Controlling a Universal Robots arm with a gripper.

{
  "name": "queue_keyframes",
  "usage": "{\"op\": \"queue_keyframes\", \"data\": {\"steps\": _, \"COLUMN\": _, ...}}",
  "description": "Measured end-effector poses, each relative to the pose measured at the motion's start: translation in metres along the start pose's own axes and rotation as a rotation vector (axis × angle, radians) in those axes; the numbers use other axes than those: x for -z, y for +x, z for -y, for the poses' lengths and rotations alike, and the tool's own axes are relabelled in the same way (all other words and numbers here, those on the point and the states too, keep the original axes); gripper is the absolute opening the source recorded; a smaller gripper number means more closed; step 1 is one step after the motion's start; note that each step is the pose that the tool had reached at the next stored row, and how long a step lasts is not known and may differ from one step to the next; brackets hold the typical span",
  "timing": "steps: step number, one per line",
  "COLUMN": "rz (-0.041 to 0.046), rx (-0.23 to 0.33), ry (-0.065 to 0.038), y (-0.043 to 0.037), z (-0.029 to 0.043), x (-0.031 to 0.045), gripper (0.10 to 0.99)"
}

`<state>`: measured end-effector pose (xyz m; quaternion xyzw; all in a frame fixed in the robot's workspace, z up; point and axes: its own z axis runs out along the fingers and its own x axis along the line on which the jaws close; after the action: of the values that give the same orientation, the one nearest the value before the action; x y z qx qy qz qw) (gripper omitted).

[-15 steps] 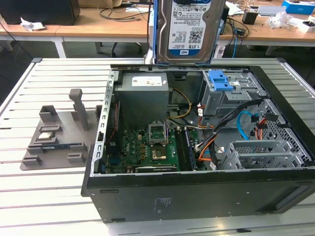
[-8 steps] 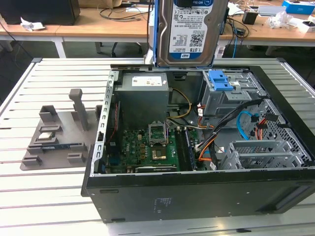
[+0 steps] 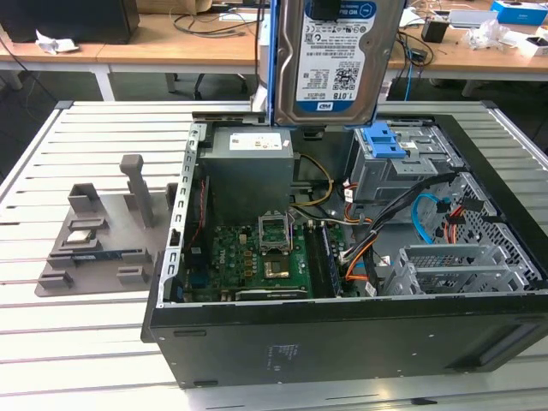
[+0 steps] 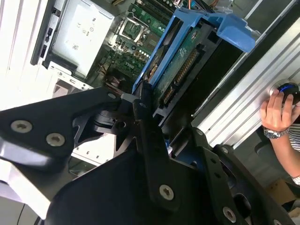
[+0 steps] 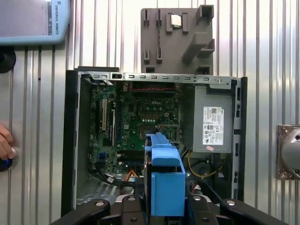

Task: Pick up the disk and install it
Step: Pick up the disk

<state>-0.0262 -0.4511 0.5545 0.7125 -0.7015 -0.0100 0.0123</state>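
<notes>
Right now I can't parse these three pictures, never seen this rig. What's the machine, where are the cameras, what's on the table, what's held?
It is a single robot arm with a gripper. The exterior view comes from a camera off the arm, facing the metal table. Both wrist views come from cameras riding on the arm. On the table lies an open computer case, motherboard exposed, and at the exterior view's left of it a grey fixture tray carrying a small silver chip. The gripper is shut on the disk, a silver hard drive in a blue bracket, hanging above the case. A person's hand is at the table's edge.
</notes>
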Motion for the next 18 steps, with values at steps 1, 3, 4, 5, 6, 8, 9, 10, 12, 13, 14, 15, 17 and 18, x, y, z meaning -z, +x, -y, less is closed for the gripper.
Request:
{"op": "queue_keyframes", "data": {"steps": 1, "rz": -0.0001, "rx": 0.000, "ry": 0.000, "y": 0.0020, "z": 0.0000, "x": -0.0001, "gripper": 0.365}}
{"op": "queue_keyframes", "data": {"steps": 3, "rz": 0.0000, "rx": 0.000, "ry": 0.000, "y": 0.0068, "z": -0.0001, "x": -0.0005, "gripper": 0.365}}
{"op": "queue_keyframes", "data": {"steps": 4, "rz": 0.0000, "rx": 0.000, "ry": 0.000, "y": 0.0091, "z": -0.0001, "x": -0.0007, "gripper": 0.365}}
{"op": "queue_keyframes", "data": {"steps": 5, "rz": 0.0000, "rx": 0.000, "ry": 0.000, "y": 0.0112, "z": -0.0002, "x": -0.0008, "gripper": 0.365}}
{"op": "queue_keyframes", "data": {"steps": 6, "rz": 0.0000, "rx": 0.000, "ry": 0.000, "y": 0.0143, "z": -0.0002, "x": -0.0010, "gripper": 0.365}}
{"op": "queue_keyframes", "data": {"steps": 8, "rz": -0.0001, "rx": -0.001, "ry": 0.000, "y": 0.0180, "z": -0.0002, "x": -0.0012, "gripper": 0.365}}
{"op": "queue_keyframes", "data": {"steps": 9, "rz": 0.0000, "rx": -0.001, "ry": 0.000, "y": 0.0192, "z": -0.0003, "x": -0.0013, "gripper": 0.365}}
{"op": "queue_keyframes", "data": {"steps": 10, "rz": 0.0000, "rx": -0.001, "ry": 0.000, "y": 0.0221, "z": -0.0003, "x": -0.0015, "gripper": 0.365}}
{"op": "queue_keyframes", "data": {"steps": 12, "rz": 0.0000, "rx": -0.001, "ry": 0.000, "y": 0.0321, "z": -0.0004, "x": -0.0023, "gripper": 0.365}}
{"op": "queue_keyframes", "data": {"steps": 13, "rz": 0.0000, "rx": -0.001, "ry": 0.000, "y": 0.0361, "z": -0.0005, "x": -0.0026, "gripper": 0.365}}
{"op": "queue_keyframes", "data": {"steps": 14, "rz": 0.0000, "rx": -0.002, "ry": 0.000, "y": 0.0403, "z": -0.0005, "x": -0.0029, "gripper": 0.365}}
{"op": "queue_keyframes", "data": {"steps": 15, "rz": -0.0001, "rx": -0.002, "ry": 0.000, "y": 0.0447, "z": -0.0006, "x": -0.0033, "gripper": 0.365}}
{"op": "queue_keyframes", "data": {"steps": 17, "rz": 0.0042, "rx": -0.005, "ry": 0.000, "y": 0.0543, "z": -0.0007, "x": -0.0054, "gripper": 0.365}}
{"op": "queue_keyframes", "data": {"steps": 18, "rz": 0.0097, "rx": -0.008, "ry": 0.000, "y": 0.0553, "z": -0.0007, "x": -0.0060, "gripper": 0.365}}
